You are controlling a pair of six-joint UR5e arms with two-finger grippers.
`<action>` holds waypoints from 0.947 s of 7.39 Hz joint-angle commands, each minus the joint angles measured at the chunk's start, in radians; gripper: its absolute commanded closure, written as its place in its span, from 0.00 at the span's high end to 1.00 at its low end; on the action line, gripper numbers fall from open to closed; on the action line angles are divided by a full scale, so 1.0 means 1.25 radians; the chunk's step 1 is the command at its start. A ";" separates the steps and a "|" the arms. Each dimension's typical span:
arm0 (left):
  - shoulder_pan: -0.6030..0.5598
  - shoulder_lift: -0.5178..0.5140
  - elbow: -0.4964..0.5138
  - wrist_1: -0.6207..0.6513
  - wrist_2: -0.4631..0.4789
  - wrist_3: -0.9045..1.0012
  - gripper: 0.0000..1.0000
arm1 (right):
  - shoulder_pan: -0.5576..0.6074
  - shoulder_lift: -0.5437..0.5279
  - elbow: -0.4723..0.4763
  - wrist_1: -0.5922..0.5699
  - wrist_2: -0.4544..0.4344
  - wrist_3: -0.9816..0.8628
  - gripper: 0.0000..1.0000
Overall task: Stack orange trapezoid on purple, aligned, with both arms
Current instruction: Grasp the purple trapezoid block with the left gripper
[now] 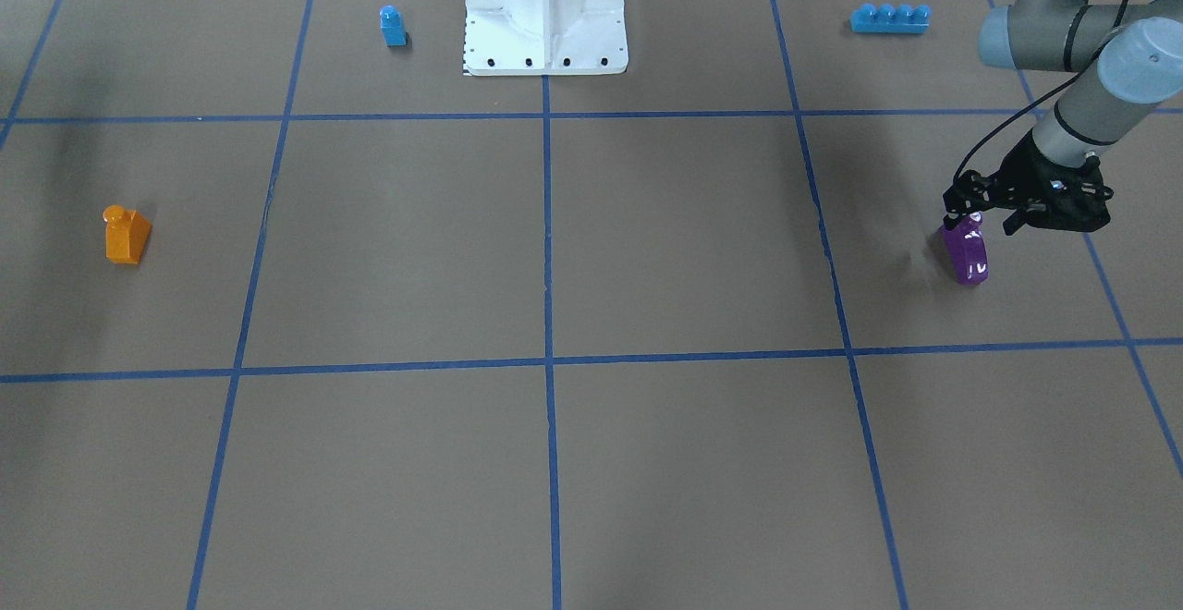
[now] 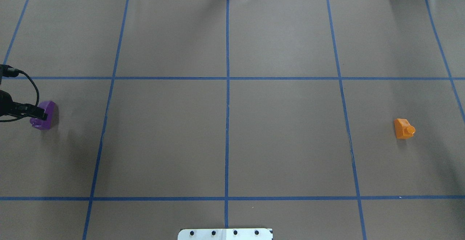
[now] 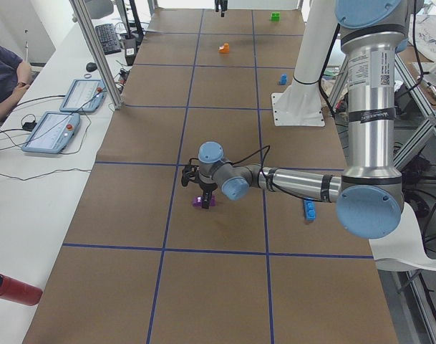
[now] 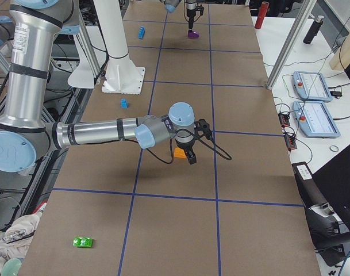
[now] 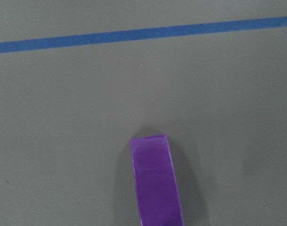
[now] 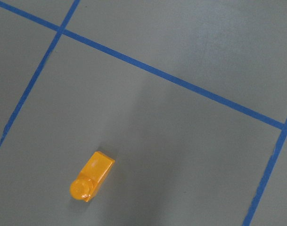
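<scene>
The purple block [image 1: 967,259] is at the table's left end, and my left gripper [image 1: 978,220] points down on its top, still open but closing. It also shows in the overhead view [image 2: 46,115] and fills the lower middle of the left wrist view [image 5: 155,183]. It rests on the paper. The orange trapezoid [image 2: 403,128] stands alone at the right end, stud up, and shows in the right wrist view [image 6: 91,176]. My right gripper [image 4: 189,154] hovers over it in the exterior right view. It is open.
A small blue single-stud block [image 1: 393,26] stands beside the white base pedestal [image 1: 545,46]. A long blue four-stud brick [image 1: 889,18] lies near the left arm's base. A green brick [image 4: 83,242] lies at the near right end. Blue tape lines grid the brown paper.
</scene>
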 commanded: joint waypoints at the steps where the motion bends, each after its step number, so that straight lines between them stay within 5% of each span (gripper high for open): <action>1: 0.006 -0.019 0.027 -0.001 0.006 0.001 0.80 | 0.000 0.000 0.000 0.000 0.001 0.000 1.00; 2: 0.006 -0.020 0.030 -0.001 0.008 0.001 0.27 | 0.000 0.000 0.000 -0.001 -0.001 0.000 1.00; 3: 0.006 -0.020 0.030 0.001 0.011 0.002 0.00 | 0.000 0.000 0.000 -0.001 -0.001 0.000 1.00; 7: 0.012 -0.031 -0.047 0.030 0.052 0.013 0.00 | 0.000 0.000 0.001 -0.001 -0.001 0.001 1.00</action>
